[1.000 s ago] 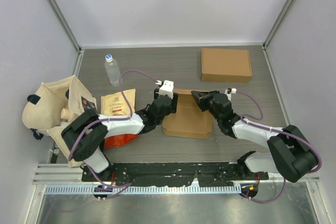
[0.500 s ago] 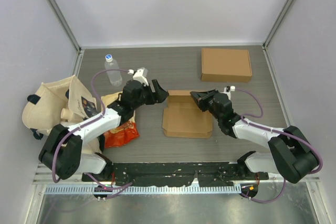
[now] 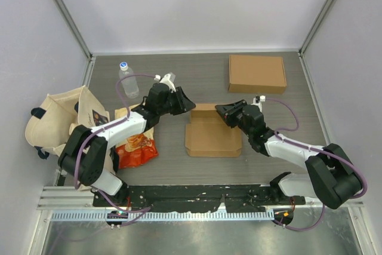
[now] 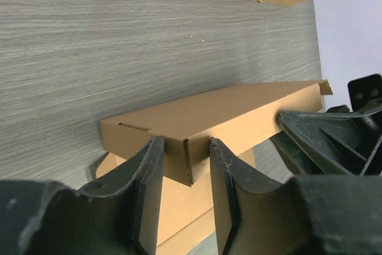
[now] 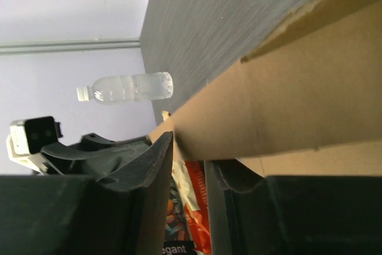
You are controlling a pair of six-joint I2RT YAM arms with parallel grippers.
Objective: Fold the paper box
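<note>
**Paper box (image 3: 212,138): left arm back at the rear wall**

Mid-table (image 3: 179,70), the box lies flat with its back wall raised. Left arm (image 3: 122,126), swung aside a moment ago, is back; left jaws straddle the wall's left corner, grip unclear. Right jaws, clenched before, have eased apart. Likely a regrip.

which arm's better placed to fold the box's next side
Left, probably: the left tool straddles a raised corner of the paper box; the right tool sits at the far end.
</note>
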